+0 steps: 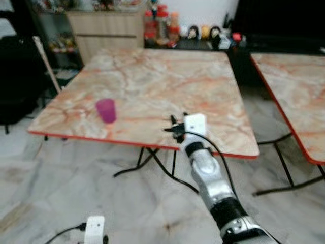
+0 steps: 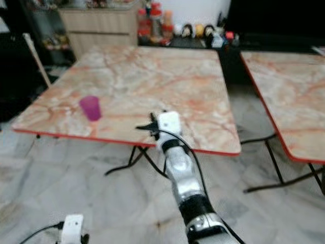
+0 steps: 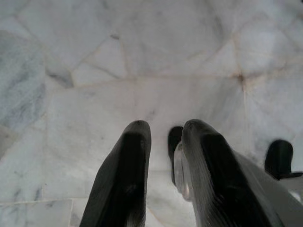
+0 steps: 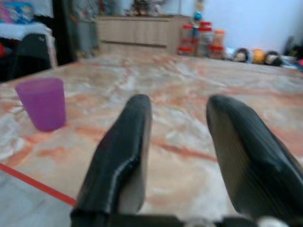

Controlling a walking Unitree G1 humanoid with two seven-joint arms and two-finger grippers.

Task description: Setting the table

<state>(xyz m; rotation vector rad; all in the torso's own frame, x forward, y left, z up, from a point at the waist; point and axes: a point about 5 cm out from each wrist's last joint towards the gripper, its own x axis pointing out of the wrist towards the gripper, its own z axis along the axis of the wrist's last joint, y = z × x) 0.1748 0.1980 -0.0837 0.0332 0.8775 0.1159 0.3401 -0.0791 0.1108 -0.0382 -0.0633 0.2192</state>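
Marble floor tiles (image 3: 142, 71) lie under your idle left claw (image 3: 163, 142), which hangs low with its black fingers nearly together and nothing between them, while your right claw (image 4: 179, 142) hovers over the near red edge of the square marble-patterned folding desk (image 1: 167, 76), fingers spread and empty. Judging by that, you are at the reach-in step: the small purple plastic cup (image 1: 106, 110) stands upright near the desk's front-left part, off to the claw's left. Next, swing left and level until the fingers bracket the cup before closing.
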